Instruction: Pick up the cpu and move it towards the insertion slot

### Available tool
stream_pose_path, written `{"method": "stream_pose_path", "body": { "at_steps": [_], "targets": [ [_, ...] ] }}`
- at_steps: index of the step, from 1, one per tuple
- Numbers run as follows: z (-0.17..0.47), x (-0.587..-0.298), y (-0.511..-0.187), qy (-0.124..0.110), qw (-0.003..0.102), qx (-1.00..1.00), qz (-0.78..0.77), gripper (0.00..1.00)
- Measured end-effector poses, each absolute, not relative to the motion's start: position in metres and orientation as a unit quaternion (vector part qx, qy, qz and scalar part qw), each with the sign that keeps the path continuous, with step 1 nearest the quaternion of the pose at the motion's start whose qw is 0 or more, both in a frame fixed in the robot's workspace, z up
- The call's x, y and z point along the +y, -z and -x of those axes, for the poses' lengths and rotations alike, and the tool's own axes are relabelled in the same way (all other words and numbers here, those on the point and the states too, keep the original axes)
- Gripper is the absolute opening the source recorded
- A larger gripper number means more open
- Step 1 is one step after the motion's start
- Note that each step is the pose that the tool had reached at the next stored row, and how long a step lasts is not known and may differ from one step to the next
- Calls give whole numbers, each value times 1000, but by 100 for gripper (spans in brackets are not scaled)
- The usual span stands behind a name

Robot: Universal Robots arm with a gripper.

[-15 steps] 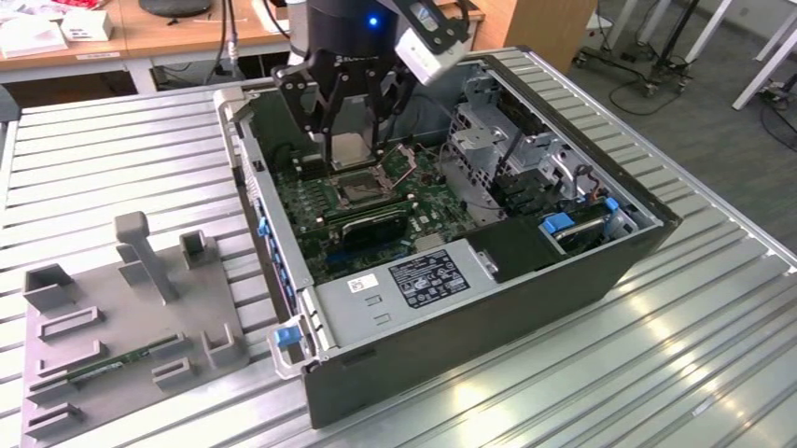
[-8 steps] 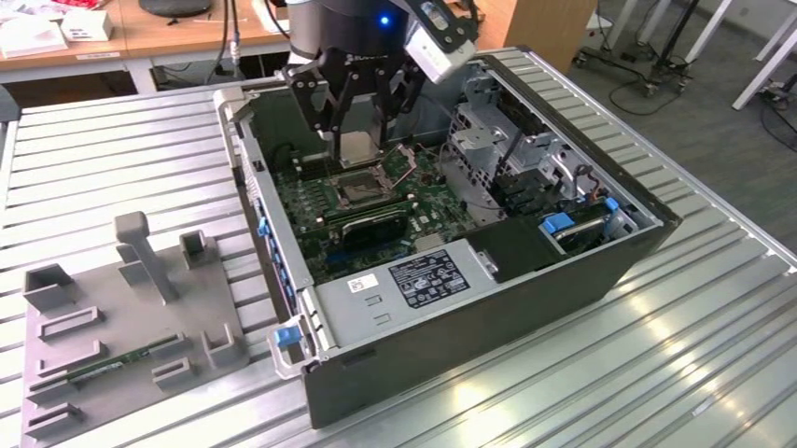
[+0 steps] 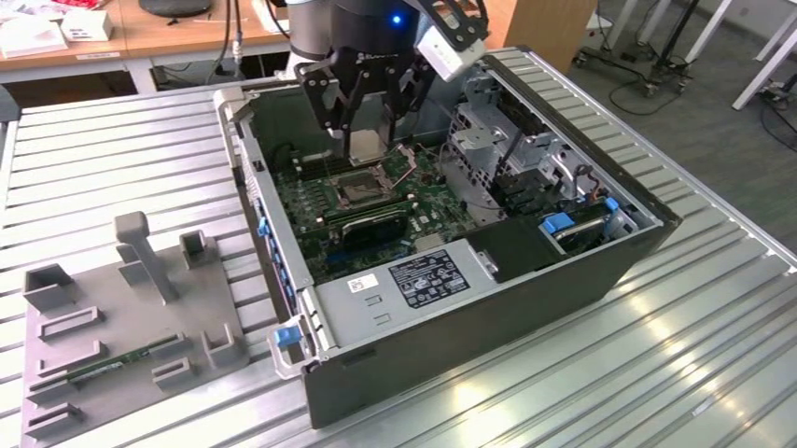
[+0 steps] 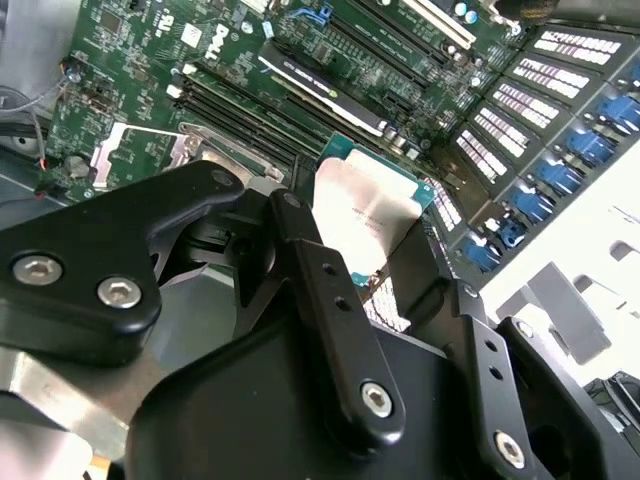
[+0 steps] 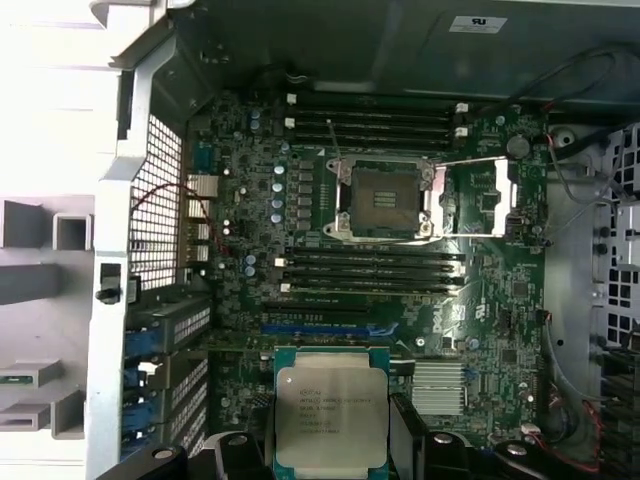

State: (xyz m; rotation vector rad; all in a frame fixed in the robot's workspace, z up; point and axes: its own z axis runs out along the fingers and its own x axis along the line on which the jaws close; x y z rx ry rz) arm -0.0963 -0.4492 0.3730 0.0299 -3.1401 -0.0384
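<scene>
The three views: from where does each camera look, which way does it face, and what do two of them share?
Exterior view: off the arm, above, looking down at the open computer case; the arm and tool show.
First wrist view: on the arm, facing the motherboard and the insertion slot; the tool's fingertips show.
Second wrist view: on the arm, looking along the black tool fingers.
Both wrist views share the cpu, held in the tool.

Bright overhead light glares off the metal table point(image 3: 697, 327); wrist views overexposed sideways.

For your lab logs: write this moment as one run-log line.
end effector: shut on cpu | cpu: held above motherboard, short of slot | slot: open, empty
</scene>
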Motion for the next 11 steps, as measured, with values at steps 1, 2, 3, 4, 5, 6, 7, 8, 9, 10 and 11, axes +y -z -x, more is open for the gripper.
{"method": "stream_pose_path", "body": {
  "at_steps": [1,2,3,4,5,6,7,8,9,10,11],
  "targets": [
    [95,-449,-373,12,1,-1000,-10,54],
    [94,-449,-373,12,1,-1000,-10,54],
    [94,-449,-373,12,1,-1000,-10,54],
    [93,-449,-373,12,1,-1000,-10,54],
    [93,-449,-373,12,1,-1000,-10,54],
    [93,-449,-373,12,1,-1000,-10,54],
    [93,-449,-373,12,1,-1000,-10,54],
    [92,-449,-373,12,1,-1000,-10,54],
    [92,-449,-373,12,1,-1000,-10,54],
    [92,-449,-373,12,1,-1000,-10,54],
    [92,-449,-373,12,1,-1000,-10,54]
  ]
}}
